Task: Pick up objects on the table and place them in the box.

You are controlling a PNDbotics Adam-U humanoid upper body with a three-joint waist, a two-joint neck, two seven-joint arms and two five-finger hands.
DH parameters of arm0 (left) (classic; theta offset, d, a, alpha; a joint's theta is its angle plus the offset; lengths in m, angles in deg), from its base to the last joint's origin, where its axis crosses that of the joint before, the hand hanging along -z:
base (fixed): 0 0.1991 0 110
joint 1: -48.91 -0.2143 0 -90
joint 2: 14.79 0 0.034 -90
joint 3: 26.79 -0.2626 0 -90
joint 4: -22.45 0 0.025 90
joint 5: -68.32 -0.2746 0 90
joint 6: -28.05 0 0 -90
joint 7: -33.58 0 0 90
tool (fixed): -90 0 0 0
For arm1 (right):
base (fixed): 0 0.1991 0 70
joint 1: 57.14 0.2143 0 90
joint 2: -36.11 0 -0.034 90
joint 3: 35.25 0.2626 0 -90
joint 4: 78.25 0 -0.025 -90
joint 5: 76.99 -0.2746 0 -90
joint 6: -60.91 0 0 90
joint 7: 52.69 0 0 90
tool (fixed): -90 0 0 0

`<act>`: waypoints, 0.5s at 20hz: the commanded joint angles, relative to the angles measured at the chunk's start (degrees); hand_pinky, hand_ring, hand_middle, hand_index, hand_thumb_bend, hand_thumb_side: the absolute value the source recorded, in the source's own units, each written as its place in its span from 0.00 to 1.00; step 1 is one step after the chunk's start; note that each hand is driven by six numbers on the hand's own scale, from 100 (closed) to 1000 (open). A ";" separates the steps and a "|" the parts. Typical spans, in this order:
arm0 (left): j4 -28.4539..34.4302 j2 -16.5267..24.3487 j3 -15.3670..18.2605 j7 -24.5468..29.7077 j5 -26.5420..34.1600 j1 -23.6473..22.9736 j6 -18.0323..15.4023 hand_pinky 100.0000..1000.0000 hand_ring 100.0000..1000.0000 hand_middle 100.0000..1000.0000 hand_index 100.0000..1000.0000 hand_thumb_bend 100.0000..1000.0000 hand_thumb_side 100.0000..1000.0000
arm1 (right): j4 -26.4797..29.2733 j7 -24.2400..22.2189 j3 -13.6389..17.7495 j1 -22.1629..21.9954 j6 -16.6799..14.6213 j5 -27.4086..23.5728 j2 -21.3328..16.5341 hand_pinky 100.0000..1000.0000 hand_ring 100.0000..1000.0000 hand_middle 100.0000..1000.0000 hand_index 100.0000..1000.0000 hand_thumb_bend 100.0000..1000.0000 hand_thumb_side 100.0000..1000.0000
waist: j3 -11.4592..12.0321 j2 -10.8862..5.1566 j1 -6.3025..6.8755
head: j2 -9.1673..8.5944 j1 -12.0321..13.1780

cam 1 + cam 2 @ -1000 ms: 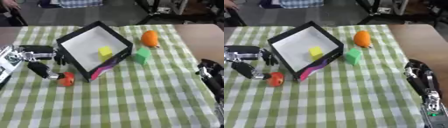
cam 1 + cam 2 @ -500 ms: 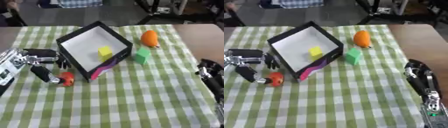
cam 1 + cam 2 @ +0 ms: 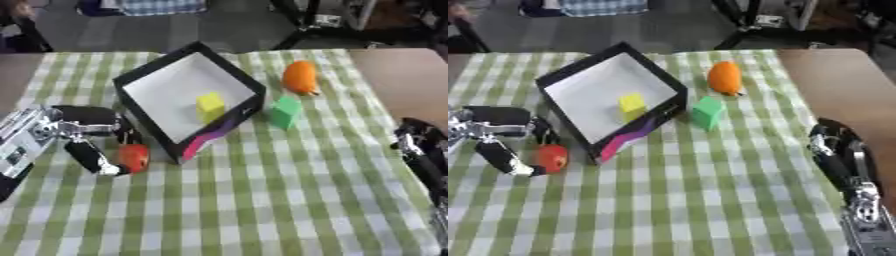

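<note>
A black-rimmed box [image 3: 163,98] with a white inside lies tilted at the middle left, and a yellow cube [image 3: 210,105] sits in it. Just left of its pink front corner, a small red round thing [image 3: 134,157] rests on the cloth. My left hand [image 3: 81,130] is on it, fingers open over its top and the thumb [image 3: 94,159] against its lower left side. To the box's right stands a green cube [image 3: 284,112], with an orange fruit [image 3: 299,77] behind that. My right hand [image 3: 836,149] rests open at the table's right edge, holding nothing.
A green and white checked cloth [image 3: 262,200] covers most of the table, and bare brown tabletop [image 3: 402,80] shows at the right. Dark chair legs and stands [image 3: 315,20] are beyond the far edge.
My left hand has come down and its fingers are still open around the red thing, which has stayed in place. The right hand, box and other objects have not moved.
</note>
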 commanded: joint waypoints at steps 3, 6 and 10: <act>0.23 0.89 3.52 14.64 2.08 1.13 -14.56 0.44 0.30 0.28 0.54 0.00 0.05 | 0.42 -0.05 0.19 0.48 -0.06 0.19 -1.38 0.76 0.49 0.56 0.76 0.00 0.49 | 0.14 -1.31 0.05 | -0.11 -0.11; 2.73 1.58 6.20 13.62 5.45 1.28 -13.16 0.41 0.26 0.22 0.49 0.00 0.06 | 0.40 0.00 0.26 0.43 -0.06 0.18 -1.32 0.76 0.49 0.56 0.76 0.00 0.49 | 0.19 -1.35 0.01 | -0.11 -0.25; 8.92 3.91 11.67 10.63 8.63 3.11 -9.02 0.43 0.26 0.23 0.50 0.00 0.05 | 0.35 0.08 0.35 0.28 -0.04 0.18 -1.36 0.76 0.49 0.56 0.76 0.00 0.49 | 0.35 -1.51 -0.03 | -0.11 -0.47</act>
